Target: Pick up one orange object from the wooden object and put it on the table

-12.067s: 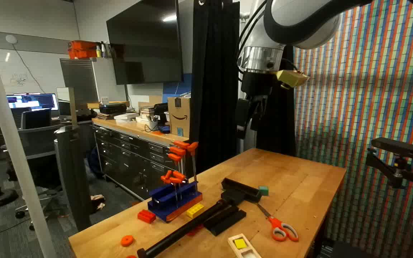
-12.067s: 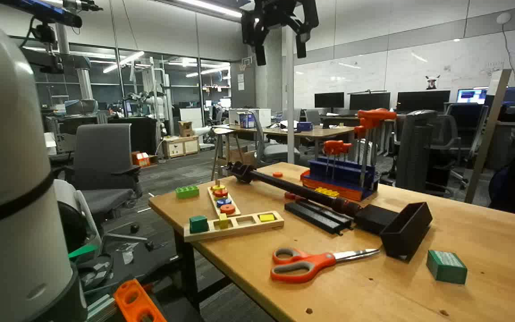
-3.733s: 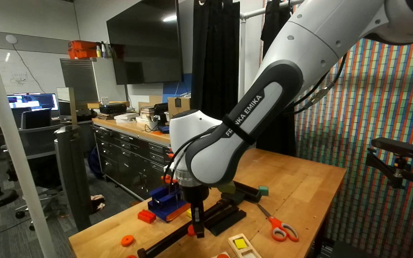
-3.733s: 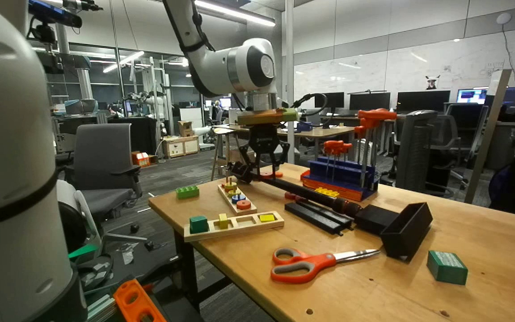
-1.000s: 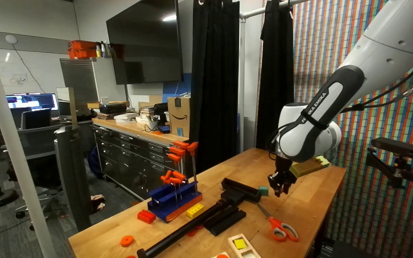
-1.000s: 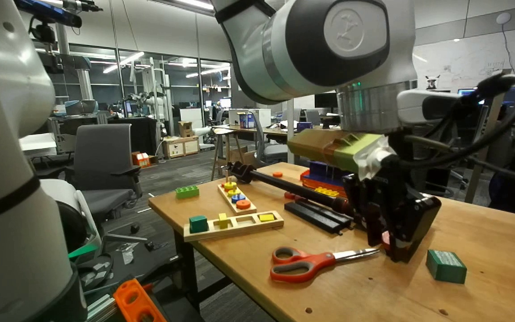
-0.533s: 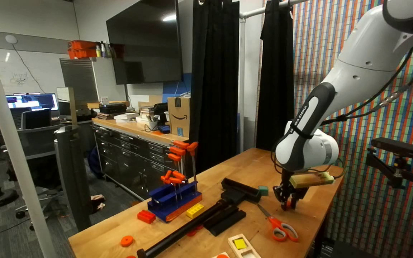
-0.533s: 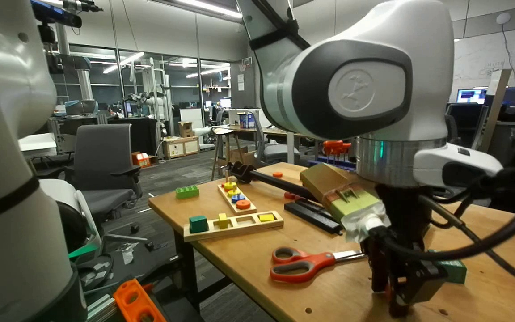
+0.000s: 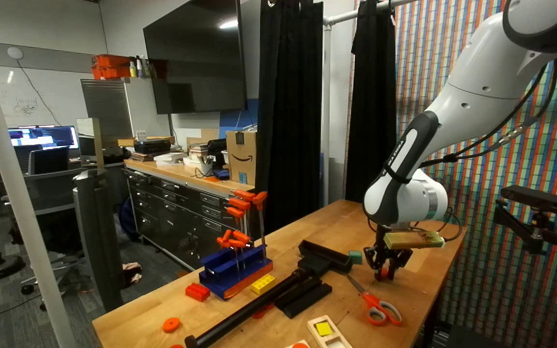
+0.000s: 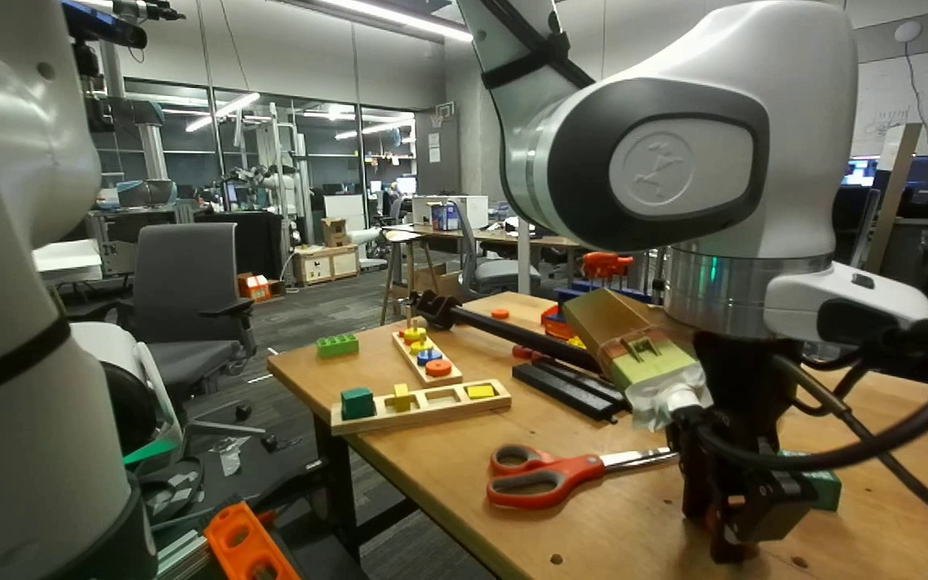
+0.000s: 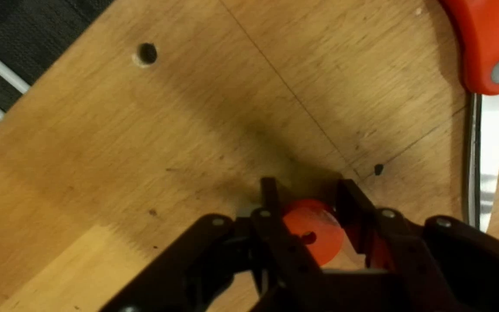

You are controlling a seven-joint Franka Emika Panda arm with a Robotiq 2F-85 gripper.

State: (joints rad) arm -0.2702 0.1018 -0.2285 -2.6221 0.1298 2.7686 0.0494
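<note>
Prob. at the put-down, close to done. See gripper (image 9: 385,277) low over table (image 9: 356,220), in from the long edge by the scissors (image 10: 589,467), well apart from the short edge nr the peg board (image 10: 443,380). Find orange disc (image 11: 321,234) betw. the fingers (image 11: 270,195) in wrist view, w/ hole in plain sight; clamped or loose, can't tell. Can't tell contact w/ table for sure either. To do it well: ease straight down till resting flat, no tilt, then part the fingers slowly & evenly so as not to drag or roll it twd the long edge. Don't press hard; prob. smooth, so apt to skid. Keep clear of scissors, nr but apart. After letting go, lift plumb before swinging off to any corner. Leave the orange ring (image 10: 437,368) on peg board alone; need just one.
</note>
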